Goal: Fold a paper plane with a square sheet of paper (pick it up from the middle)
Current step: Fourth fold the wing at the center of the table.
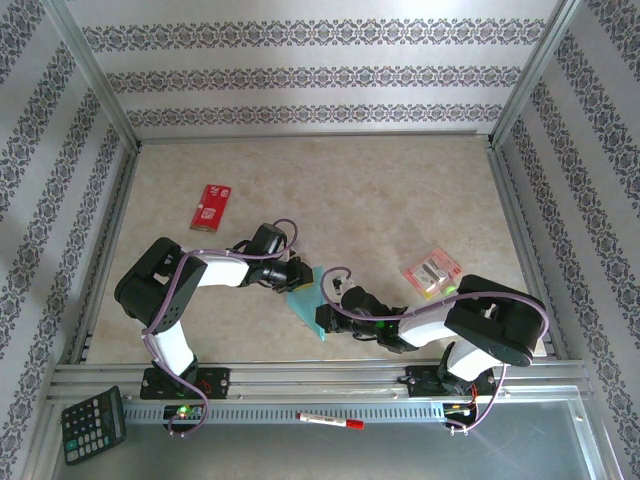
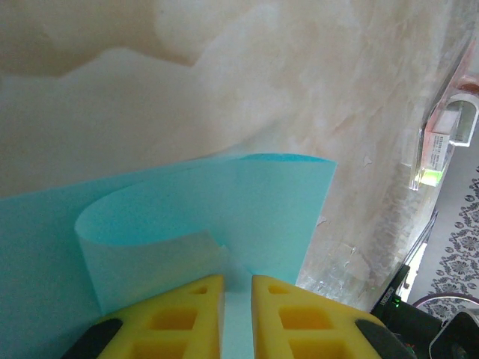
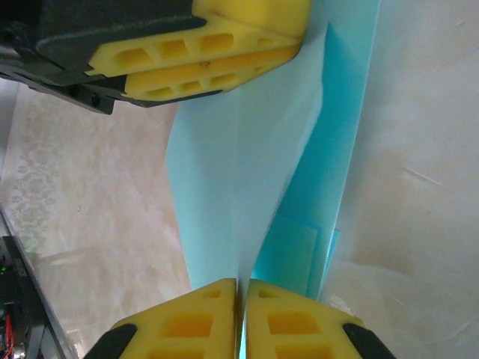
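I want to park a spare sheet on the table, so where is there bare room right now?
The far half of the table is bare beyond the red packet, and so is the stretch between that packet and the pink-and-yellow packet. It is crowded near the middle front, where both tools pinch the teal paper.

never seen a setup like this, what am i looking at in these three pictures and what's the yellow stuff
These are two robot arms bolted at the near edge of a table. The overhead picture looks down from above and behind them. The other two come from cameras on each wrist, so the yellow blocks are each hand's own fingers.

Both hands meet at a teal-blue sheet of paper, partly folded. The left hand is pinched shut on it, with the paper curling over in front. The right hand is shut on another edge, with the left hand's fingers visible across from it.

Also on the table: a red packet and a small pink-and-yellow packet. On the front rail lie a calculator and a marker pen.
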`<action>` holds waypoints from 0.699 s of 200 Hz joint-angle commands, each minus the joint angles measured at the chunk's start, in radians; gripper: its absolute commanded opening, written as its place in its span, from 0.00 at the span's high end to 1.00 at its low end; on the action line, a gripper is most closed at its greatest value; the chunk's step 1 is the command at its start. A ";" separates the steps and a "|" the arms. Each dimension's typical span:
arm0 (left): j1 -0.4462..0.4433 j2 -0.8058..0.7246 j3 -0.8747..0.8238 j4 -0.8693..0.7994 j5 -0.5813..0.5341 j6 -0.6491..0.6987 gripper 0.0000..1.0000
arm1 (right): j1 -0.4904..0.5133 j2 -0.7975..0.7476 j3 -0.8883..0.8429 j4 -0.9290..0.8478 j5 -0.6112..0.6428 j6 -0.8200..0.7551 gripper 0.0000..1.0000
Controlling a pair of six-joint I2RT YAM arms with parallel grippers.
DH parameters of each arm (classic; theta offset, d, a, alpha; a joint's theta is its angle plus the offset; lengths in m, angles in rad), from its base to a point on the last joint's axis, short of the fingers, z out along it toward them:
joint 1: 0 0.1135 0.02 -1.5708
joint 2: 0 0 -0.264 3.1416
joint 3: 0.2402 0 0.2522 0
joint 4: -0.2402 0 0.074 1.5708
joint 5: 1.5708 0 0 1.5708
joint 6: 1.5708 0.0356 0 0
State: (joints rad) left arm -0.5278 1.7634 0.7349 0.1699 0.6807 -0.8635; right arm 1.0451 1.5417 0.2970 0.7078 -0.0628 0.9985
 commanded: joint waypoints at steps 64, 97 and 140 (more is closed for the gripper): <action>0.020 0.032 -0.035 -0.094 -0.103 0.024 0.82 | 0.038 -0.094 -0.039 -0.058 0.031 0.033 0.80; 0.020 0.028 -0.034 -0.104 -0.104 0.032 0.82 | 0.048 -0.110 -0.053 -0.088 0.044 0.040 0.83; 0.019 0.017 -0.038 -0.108 -0.108 0.033 0.82 | 0.070 -0.110 -0.068 -0.087 0.068 0.062 0.89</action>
State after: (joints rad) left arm -0.5278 1.7615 0.7349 0.1692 0.6785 -0.8635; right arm 1.0988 1.4445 0.2481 0.6373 -0.0307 1.0389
